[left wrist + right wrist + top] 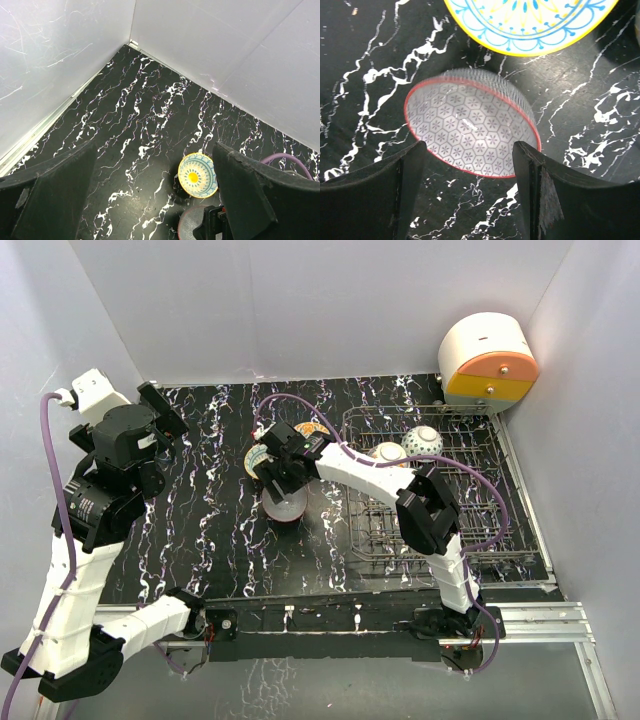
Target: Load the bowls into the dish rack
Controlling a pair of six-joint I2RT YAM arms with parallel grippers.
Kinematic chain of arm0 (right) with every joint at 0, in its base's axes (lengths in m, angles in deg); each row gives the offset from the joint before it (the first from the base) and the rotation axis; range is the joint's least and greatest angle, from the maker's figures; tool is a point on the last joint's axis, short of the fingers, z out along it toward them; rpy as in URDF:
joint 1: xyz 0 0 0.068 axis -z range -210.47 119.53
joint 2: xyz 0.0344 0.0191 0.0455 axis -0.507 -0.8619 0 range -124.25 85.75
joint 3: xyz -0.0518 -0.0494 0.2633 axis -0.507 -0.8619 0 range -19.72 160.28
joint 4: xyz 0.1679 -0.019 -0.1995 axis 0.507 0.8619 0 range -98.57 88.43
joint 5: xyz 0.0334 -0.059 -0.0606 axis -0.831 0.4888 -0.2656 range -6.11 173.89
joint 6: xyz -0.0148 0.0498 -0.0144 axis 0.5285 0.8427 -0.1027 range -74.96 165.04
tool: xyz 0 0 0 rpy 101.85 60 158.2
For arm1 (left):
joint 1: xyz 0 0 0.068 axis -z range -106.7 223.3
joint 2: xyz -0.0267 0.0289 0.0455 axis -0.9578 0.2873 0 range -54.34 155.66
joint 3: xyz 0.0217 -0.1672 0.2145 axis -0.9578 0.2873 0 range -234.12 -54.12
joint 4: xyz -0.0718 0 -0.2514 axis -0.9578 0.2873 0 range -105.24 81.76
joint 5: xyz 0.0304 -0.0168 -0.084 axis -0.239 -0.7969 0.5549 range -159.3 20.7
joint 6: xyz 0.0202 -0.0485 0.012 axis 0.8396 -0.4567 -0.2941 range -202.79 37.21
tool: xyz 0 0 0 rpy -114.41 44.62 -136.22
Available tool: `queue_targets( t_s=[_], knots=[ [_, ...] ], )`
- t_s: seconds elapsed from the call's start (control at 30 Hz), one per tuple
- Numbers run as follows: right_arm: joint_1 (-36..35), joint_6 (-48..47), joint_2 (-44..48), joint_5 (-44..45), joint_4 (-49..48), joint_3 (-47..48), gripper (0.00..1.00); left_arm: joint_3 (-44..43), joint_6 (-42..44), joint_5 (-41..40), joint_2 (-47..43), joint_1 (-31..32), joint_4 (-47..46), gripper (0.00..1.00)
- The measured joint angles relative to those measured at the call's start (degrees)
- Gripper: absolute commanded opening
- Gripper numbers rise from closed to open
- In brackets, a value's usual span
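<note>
The right end effector (pixel 467 155) is partly open. Its two fingers (pixel 385 192) stand on either side of the pink-rimmed bowl (pixel 470 125), which sits in the middle of the right wrist picture. I cannot tell if they touch it. The yellow bowl (pixel 530 20) lies just above it, at the top of that picture. From the top camera, an orange bowl (pixel 311 428) peeks out near the middle, on the black bench (pixel 210 500). The dish rack (pixel 500 500) is on the right side. One bowl (pixel 388 453) and another bowl (pixel 423 440) sit in its upper part. The left end effector (pixel 155 150) is wide open, holding nothing, up at the left.
</note>
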Motion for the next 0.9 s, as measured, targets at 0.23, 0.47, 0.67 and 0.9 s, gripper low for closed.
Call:
queue_targets(
  t_s=[0.23,0.47,0.67,0.9],
  knots=[
    [0.0,0.7,0.0,-4.9,-0.1,0.7,0.72,0.0,0.0,0.1,-0.1,0.0,0.1,0.95],
    [0.0,0.6,0.0,-7.2,-0.1,0.9,0.72,0.0,0.0,0.1,-0.4,0.0,0.1,0.95],
    [-0.7,-1.0,-0.9,-8.5,-0.2,2.6,0.71,0.0,0.0,0.1,-0.5,0.0,0.1,0.95],
    [-2.6,-3.7,-5.3,-6.7,-1.1,2.9,0.68,0.0,0.3,0.1,-0.8,0.0,0.2,0.95]
  ],
)
